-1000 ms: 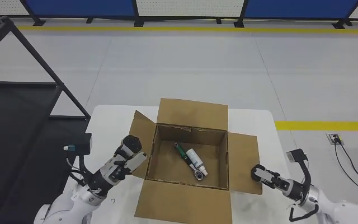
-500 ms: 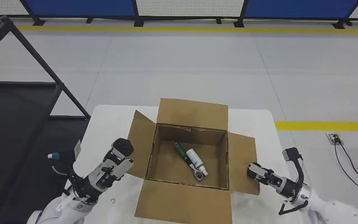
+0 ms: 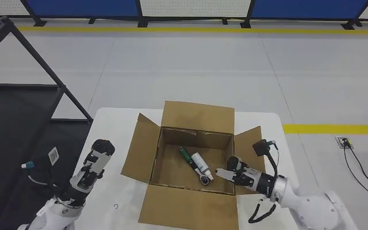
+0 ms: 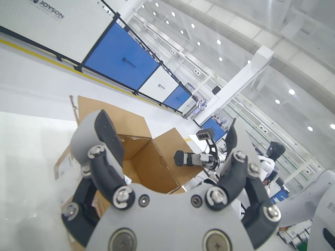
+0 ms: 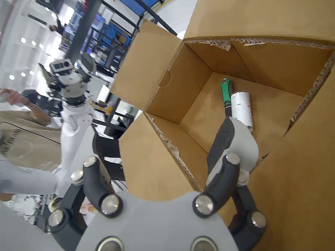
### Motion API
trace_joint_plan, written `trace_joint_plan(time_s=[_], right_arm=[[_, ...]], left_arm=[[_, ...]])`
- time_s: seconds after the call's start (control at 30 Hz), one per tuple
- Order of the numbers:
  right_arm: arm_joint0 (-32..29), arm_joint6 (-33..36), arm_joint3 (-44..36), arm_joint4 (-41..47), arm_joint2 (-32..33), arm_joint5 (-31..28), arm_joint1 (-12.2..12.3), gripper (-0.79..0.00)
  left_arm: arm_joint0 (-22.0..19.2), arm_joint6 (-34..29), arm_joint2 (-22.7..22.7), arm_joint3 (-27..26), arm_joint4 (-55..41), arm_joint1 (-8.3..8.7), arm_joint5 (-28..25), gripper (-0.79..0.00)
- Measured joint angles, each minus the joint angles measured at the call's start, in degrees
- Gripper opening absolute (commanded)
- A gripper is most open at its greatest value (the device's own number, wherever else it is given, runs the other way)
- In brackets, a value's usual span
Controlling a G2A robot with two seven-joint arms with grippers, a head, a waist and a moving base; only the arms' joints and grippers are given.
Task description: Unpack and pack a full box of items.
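Box [image 3: 198,117] is sitting open mid-table, with green-handled tool [image 5: 225,90] and white bottle [image 5: 242,108] lying together on its floor. I'm holding right gripper [image 3: 225,171] spread over the right wall. My call: moving left and down, clearing the cardboard edge, pinching bottle across its width. Left gripper [image 4: 168,134] is hanging spread, left of box. My own finger is hiding the bottle's near end.

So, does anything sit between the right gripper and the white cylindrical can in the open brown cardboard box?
Nothing visible does. The right gripper, open, hangs over the brown cardboard box. The white cylindrical can lies uncovered inside, with a green-handled tool alongside on the far side.
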Motion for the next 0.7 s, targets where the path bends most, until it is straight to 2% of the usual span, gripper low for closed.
trace_joint_plan(time_s=[0.13, 0.27, 0.33, 0.7], right_arm=[[8.44, 2.10, 3.69, -9.47, -9.93, 3.36, -1.17, 0.000], [15.53, 0.95, 9.01, -10.50, -17.08, 6.31, -2.85, 0.000], [17.16, 0.29, 10.34, -9.70, -18.28, 6.97, -3.23, 0.000], [17.00, 0.38, 10.23, -9.73, -18.13, 6.91, -3.19, 0.000]], left_arm=[[3.05, 0.89, -2.89, 0.22, -2.78, 0.14, -0.94, 0.000], [5.01, 1.07, -3.92, -0.06, -3.61, 0.18, -1.91, 0.000], [4.98, 1.06, -3.89, -0.07, -3.57, 0.19, -1.90, 0.000], [4.95, 1.06, -3.88, -0.06, -3.56, 0.18, -1.87, 0.000]])
